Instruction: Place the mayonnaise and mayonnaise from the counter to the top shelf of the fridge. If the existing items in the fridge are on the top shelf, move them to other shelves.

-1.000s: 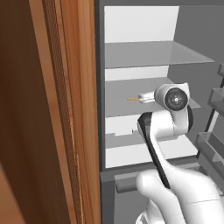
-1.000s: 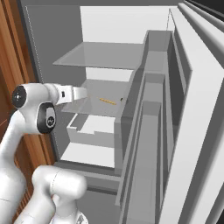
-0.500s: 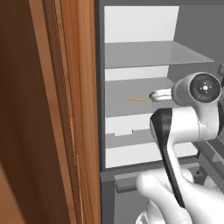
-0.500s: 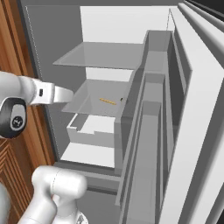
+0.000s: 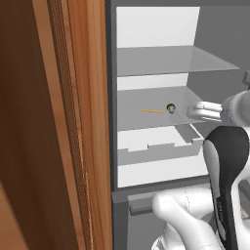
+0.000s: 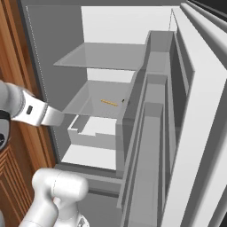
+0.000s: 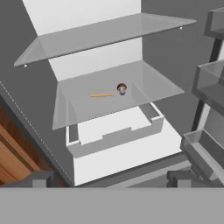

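The fridge (image 5: 113, 146) stands open, its dark-grey walls framing white back panels; the top shelf (image 5: 171, 61) is bare, a thin translucent panel as wide as the fridge; on the shelf below it (image 5: 146, 119) lie the existing items, the tiny round tan object with a dark centre (image 5: 171, 108) a little right of the middle of the panel, and the thin orange-yellow sliver (image 5: 153, 111) just beside it on its left, the two apart; under that shelf sits a white drawer (image 5: 156, 149) with a notched front; in the hand view the gripper (image 7: 111, 179) points into the fridge from outside its front edge, the two dark fingertips (image 7: 41, 178) set wide apart with nothing between them, so the claw is open and empty; compared with a second ago the arm has swung out from in front of the shelves toward the right edge of the left base view, and in the right base view the white wrist has drawn back to the left edge; the tan object, then hidden behind the hand, now shows plainly; the sliver lies where it lay; wooden cabinet (image 5: 53, 127) on the left.
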{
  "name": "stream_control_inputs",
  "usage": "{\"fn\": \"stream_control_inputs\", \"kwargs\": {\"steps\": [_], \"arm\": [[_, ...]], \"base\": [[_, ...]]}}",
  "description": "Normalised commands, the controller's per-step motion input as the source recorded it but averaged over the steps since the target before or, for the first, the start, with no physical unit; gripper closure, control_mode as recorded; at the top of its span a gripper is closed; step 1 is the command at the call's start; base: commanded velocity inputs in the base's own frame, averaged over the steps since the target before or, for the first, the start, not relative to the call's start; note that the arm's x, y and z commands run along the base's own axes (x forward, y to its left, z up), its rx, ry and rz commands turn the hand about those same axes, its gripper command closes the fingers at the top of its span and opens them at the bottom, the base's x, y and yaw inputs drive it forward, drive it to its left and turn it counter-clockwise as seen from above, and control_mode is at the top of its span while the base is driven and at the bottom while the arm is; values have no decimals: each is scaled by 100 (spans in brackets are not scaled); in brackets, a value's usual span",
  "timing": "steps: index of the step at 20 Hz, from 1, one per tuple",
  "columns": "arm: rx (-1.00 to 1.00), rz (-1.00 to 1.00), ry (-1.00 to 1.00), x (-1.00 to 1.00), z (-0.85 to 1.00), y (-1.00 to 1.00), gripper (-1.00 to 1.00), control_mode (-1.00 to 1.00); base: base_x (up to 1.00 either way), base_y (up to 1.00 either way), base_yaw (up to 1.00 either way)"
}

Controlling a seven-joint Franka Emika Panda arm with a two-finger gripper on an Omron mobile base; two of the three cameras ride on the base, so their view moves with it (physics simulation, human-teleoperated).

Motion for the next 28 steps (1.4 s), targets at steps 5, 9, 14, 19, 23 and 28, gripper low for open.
{"fn": "stream_control_inputs", "kwargs": {"steps": [5,9,14,19,23,28], "arm": [[1,0,-4,-3,0,0,-100,-100],[0,0,0,0,0,0,-100,-100],[0,0,0,-12,0,0,-100,-100],[0,0,0,-61,0,0,-100,-100],[0,0,0,-23,0,0,-100,100],[0,0,0,0,0,0,-100,100]], "base": [[0,0,0],[0,0,0],[0,0,0],[0,0,0],[-72,0,0],[-98,0,2]]}}
